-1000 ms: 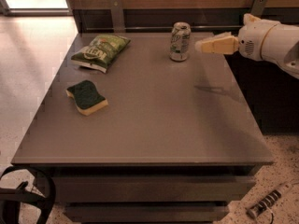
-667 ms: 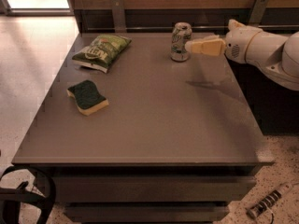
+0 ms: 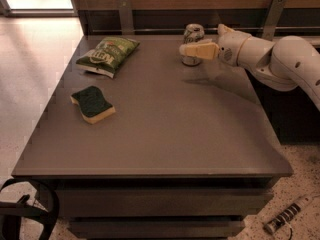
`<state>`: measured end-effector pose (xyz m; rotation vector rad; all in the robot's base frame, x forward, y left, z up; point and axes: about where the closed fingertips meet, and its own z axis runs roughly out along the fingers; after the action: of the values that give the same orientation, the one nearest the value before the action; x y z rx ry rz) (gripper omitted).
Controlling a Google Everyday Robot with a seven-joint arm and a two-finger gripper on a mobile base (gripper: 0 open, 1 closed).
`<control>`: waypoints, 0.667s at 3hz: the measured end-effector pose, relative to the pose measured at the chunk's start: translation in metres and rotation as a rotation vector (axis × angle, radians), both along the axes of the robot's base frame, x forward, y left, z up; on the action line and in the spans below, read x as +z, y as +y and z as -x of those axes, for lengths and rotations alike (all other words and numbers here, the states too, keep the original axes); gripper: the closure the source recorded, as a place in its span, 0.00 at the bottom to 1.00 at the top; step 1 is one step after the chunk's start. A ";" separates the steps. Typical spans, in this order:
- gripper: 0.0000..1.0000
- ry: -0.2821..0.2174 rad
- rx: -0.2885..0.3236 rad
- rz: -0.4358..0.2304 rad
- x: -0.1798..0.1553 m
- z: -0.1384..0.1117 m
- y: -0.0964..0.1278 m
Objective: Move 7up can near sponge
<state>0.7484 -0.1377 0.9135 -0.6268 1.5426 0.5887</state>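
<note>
The 7up can (image 3: 194, 33) stands upright at the far middle of the grey table (image 3: 165, 134). My gripper (image 3: 189, 49) reaches in from the right at can height. It is open, with one cream finger (image 3: 197, 50) crossing in front of the can's lower half. The can rests on the table. The sponge (image 3: 93, 104), dark green on top with a yellow base, lies flat on the left part of the table, well away from the can and the gripper.
A green chip bag (image 3: 107, 54) lies at the far left of the table, behind the sponge. A wall with metal brackets (image 3: 126, 14) runs along the table's far edge. A power strip (image 3: 285, 218) lies on the floor at lower right.
My gripper has moved left from the table's right side up to the can, and a finger now overlaps it. The can, the sponge and the bag have not moved.
</note>
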 end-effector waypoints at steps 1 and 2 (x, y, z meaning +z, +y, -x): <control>0.00 -0.004 0.003 0.015 -0.012 -0.012 0.009; 0.00 -0.004 -0.007 0.039 -0.024 -0.022 0.013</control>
<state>0.7706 -0.1248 0.8899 -0.6511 1.5550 0.5527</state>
